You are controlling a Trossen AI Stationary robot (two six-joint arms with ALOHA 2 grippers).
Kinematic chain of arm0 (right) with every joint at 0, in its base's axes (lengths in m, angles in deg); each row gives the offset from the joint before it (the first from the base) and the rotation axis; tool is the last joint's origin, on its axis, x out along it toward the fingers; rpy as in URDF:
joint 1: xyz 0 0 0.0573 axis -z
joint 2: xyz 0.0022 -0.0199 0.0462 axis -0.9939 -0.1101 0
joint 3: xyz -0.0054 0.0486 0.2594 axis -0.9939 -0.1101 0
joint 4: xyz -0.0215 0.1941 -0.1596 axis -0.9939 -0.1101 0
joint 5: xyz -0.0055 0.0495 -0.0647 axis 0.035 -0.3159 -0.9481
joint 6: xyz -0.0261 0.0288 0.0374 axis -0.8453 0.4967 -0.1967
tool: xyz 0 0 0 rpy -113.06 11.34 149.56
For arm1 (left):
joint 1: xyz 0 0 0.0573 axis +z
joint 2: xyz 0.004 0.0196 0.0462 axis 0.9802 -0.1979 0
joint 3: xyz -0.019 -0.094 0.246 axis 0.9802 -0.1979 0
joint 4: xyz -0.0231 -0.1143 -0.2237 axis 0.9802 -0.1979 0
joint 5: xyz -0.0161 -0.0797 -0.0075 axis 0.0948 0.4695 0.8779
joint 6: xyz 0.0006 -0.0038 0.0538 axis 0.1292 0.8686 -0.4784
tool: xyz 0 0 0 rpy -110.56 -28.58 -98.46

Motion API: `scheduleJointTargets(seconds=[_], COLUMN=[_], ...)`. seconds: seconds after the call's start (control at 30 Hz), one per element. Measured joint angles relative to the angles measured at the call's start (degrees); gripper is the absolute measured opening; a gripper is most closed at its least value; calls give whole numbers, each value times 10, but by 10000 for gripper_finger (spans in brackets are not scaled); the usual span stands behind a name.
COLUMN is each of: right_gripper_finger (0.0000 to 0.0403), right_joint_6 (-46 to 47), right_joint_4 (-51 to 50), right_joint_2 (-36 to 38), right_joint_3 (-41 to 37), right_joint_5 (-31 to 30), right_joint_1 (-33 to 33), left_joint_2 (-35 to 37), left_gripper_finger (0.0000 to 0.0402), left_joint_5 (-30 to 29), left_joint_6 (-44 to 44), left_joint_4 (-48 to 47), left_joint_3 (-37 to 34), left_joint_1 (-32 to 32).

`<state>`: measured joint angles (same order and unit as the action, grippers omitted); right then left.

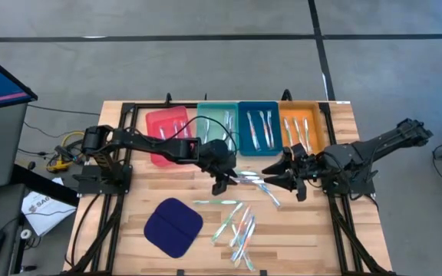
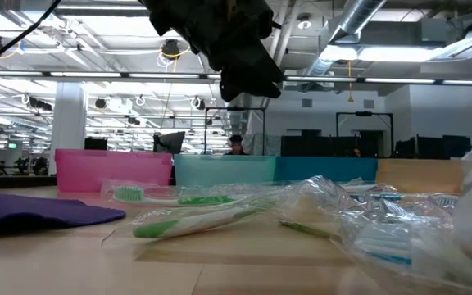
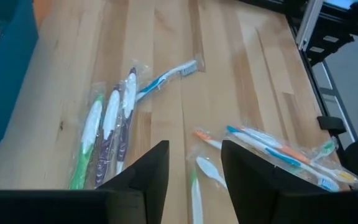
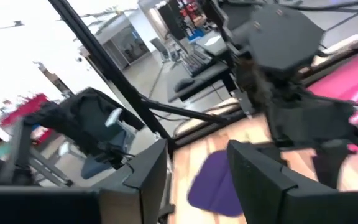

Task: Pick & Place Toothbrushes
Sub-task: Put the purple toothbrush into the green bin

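While both grippers (image 1: 222, 184) (image 1: 276, 179) gape empty mid-table, toothbrushes (image 1: 236, 226) crowd the front edge.

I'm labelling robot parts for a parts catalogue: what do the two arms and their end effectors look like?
Both arms are black, built of slim jointed links on black frame mounts. The left end effector and right end effector each end in two flat, dark, squared fingers. Yellow and orange cables bundle beside the left arm's base.
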<state>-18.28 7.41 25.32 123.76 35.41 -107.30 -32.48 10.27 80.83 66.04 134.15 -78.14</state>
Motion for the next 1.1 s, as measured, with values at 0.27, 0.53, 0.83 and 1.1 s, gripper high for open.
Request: scheduleJointTargets(seconds=[0.27, 0.53, 0.83, 1.1], right_gripper_finger=[129, 87, 64, 64], right_joint_6=[57, 141, 178, 69], right_joint_4=[35, 62, -63, -295], right_joint_2=[0, -5, 26, 42], right_joint_3=[22, 23, 22, 22], right_joint_5=[-6, -7, 18, 89], right_joint_1=[-14, -25, 21, 69], left_joint_2=[0, 0, 0, 0], left_gripper_finger=[140, 140, 140, 140], left_joint_5=[0, 0, -24, -26], left_joint_6=[13, 37, 40, 40], left_joint_4=[3, 5, 7, 8], left_joint_3=[0, 0, 0, 0], left_joint_1=[4, 3, 14, 22])
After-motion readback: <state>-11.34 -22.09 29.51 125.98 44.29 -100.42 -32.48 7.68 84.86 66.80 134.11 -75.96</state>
